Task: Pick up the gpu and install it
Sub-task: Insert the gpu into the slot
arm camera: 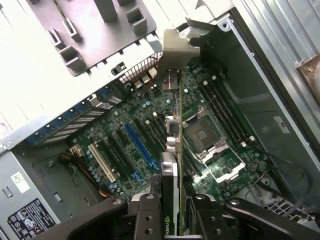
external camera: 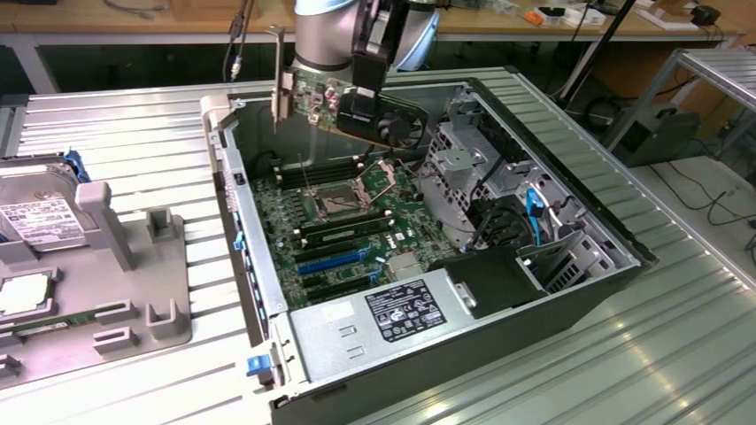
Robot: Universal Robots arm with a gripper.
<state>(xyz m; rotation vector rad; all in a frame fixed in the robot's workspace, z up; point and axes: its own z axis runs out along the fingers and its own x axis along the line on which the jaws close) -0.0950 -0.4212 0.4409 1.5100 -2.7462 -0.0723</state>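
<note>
Hanging edge-down at upper centre, the gpu (external camera: 396,119) runs left-right, silver bracket (external camera: 280,75) leftward, pinched between the gripper (external camera: 368,88) fingers; the power supply label (external camera: 408,310) is unreadable.

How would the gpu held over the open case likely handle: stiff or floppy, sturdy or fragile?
Probably stiff: the gpu juts straight from the gripper, no sag. Likely fragile: its thin bracket and bare circuit board stick out unprotected.

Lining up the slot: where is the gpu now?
The gpu is clamped in the gripper, held above the open computer case, over the motherboard beside the CPU socket.
</note>
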